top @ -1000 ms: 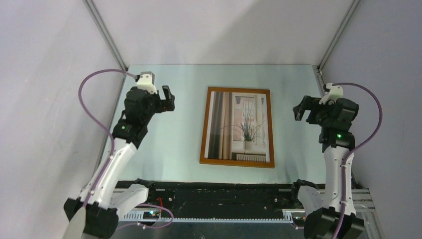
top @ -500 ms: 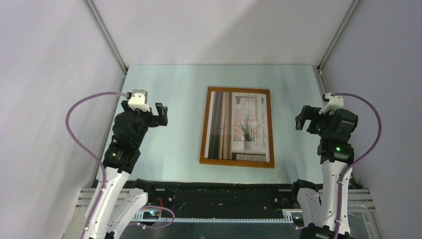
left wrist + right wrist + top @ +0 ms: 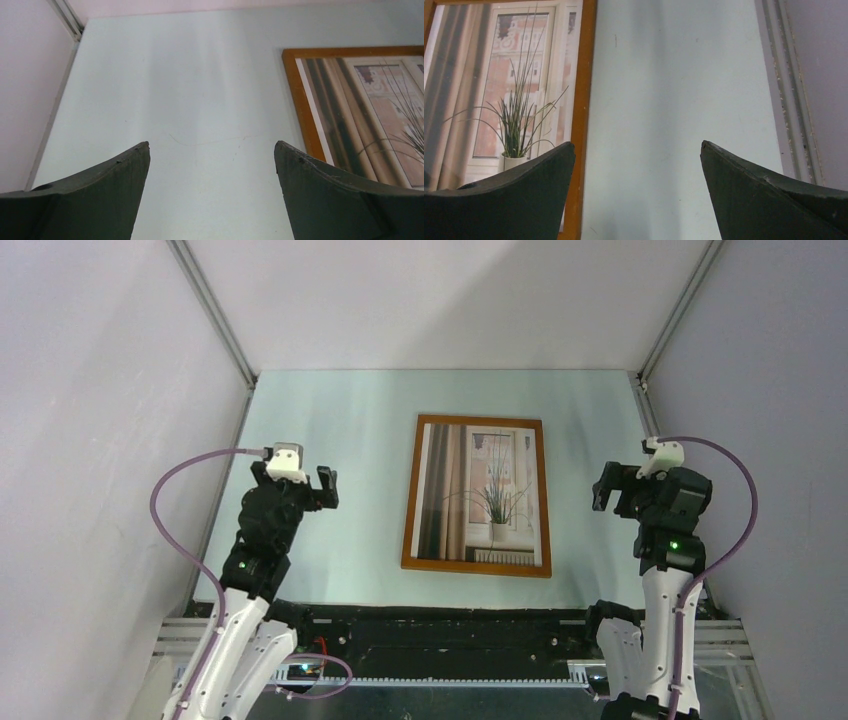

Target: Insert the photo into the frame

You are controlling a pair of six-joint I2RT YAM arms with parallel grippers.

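The photo (image 3: pixel 480 495) lies face up inside the frame (image 3: pixel 475 569), flat at the middle of the table (image 3: pixel 340 420), fully seen from above. The left gripper (image 3: pixel 211 150) hangs wide and empty, apart from the frame's left side. The right gripper (image 3: pixel 638 147) is the same at its right side. Each wrist view cuts the frame off.
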